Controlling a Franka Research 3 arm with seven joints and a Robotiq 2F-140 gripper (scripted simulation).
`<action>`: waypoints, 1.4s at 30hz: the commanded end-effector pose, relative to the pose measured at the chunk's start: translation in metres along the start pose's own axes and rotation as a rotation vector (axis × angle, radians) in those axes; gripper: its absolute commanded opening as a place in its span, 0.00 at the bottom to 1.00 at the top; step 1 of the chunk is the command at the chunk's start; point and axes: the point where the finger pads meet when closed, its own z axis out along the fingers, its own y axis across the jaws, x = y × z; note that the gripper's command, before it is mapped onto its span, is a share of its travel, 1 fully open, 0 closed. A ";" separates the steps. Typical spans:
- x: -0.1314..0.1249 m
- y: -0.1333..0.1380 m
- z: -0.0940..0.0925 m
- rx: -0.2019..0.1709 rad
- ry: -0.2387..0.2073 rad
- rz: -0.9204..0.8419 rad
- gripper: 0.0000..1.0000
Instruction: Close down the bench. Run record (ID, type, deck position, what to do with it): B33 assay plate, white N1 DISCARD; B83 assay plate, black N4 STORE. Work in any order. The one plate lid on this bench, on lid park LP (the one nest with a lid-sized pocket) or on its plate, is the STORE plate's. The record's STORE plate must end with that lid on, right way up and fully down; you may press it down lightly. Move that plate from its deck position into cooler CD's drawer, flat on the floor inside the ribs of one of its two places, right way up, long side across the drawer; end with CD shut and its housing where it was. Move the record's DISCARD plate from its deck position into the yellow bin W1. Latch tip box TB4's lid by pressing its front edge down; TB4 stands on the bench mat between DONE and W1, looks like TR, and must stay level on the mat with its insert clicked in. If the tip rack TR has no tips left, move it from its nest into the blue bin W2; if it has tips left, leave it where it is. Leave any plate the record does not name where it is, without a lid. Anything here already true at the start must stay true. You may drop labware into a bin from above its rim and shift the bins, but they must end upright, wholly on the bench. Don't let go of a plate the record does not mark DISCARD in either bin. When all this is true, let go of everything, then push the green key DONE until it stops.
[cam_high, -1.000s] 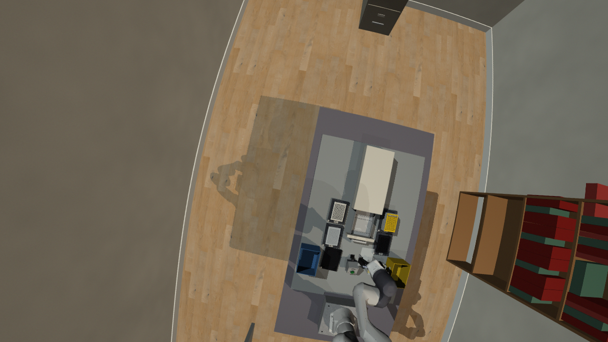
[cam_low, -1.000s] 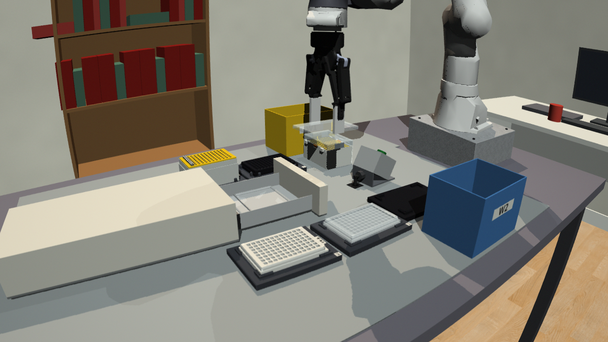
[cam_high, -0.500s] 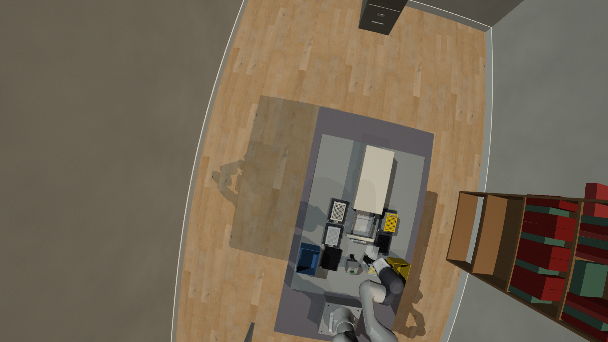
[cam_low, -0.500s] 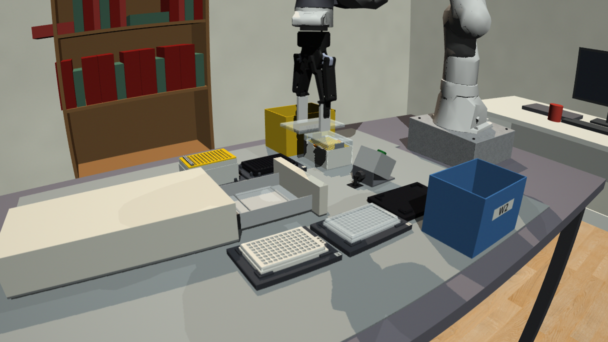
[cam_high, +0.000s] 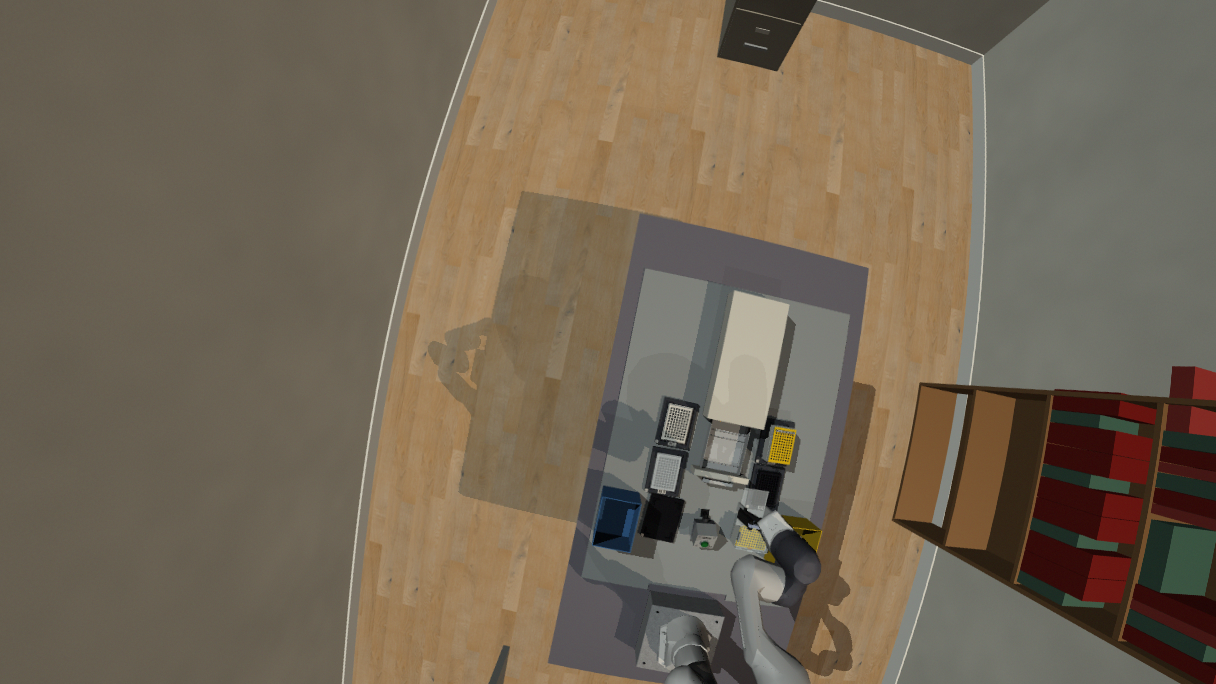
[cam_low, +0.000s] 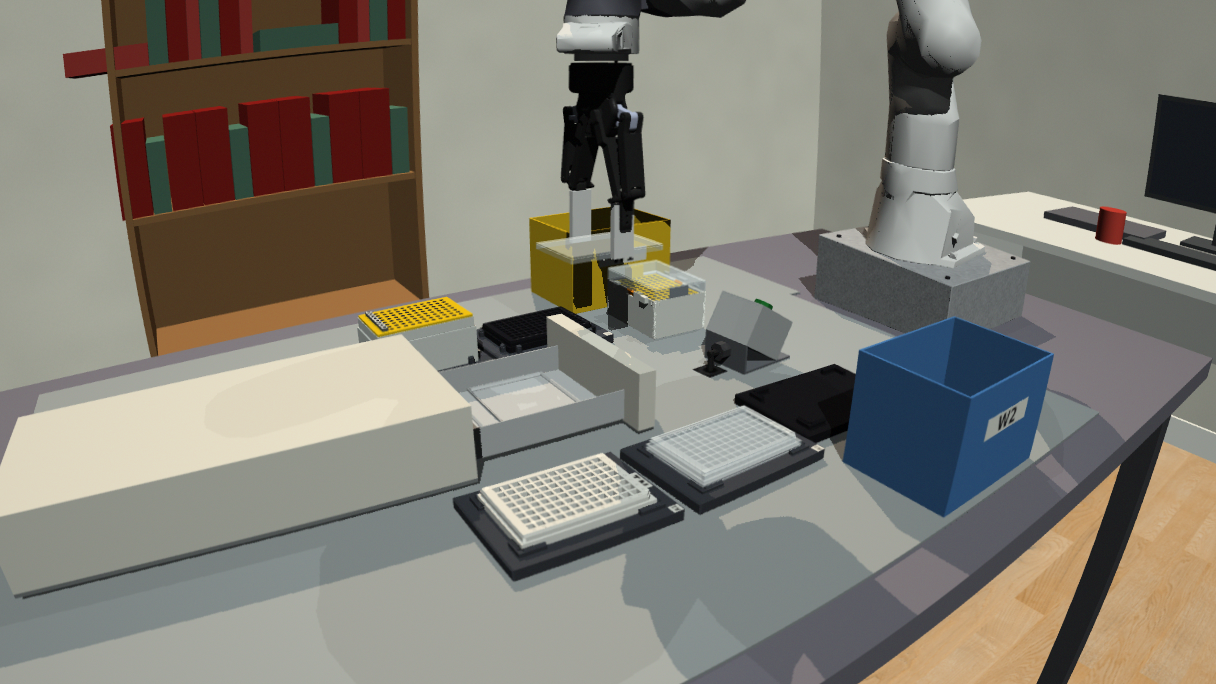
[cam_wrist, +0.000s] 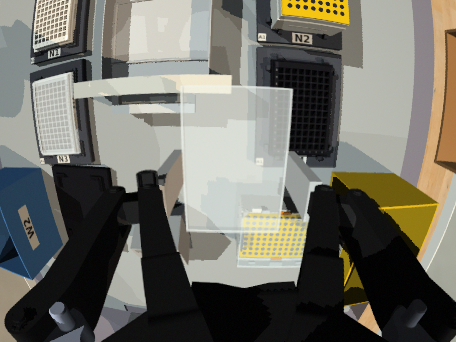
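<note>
My gripper (cam_low: 599, 242) is shut on the clear plate lid (cam_low: 597, 246) and holds it flat in the air, above tip box TB4 (cam_low: 656, 297) and in front of the yellow bin W1 (cam_low: 552, 263). In the wrist view the lid (cam_wrist: 236, 157) hangs between my fingers, left of and nearer than the black plate on N4 (cam_wrist: 303, 106), which has no lid. The black plate (cam_low: 527, 330) sits beside cooler CD's open drawer (cam_low: 531, 395). The white plate on N1 (cam_low: 561, 497) rests in its nest. TB4 (cam_wrist: 274, 239) shows yellow under its clear lid.
Cooler CD's housing (cam_low: 212, 442) fills the left of the bench. Tip rack TR (cam_low: 416, 316) sits on N2 behind the drawer. A clear plate (cam_low: 722, 442) is on N3, next to the empty black lid park (cam_low: 799, 399). The blue bin W2 (cam_low: 948, 408) and the DONE key block (cam_low: 748, 331) stand nearby.
</note>
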 end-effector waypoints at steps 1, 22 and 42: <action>0.001 0.010 0.001 -0.002 -0.008 -0.015 0.00; 0.023 0.056 0.001 -0.002 -0.008 -0.015 0.00; 0.040 0.093 0.001 -0.002 -0.008 -0.015 0.00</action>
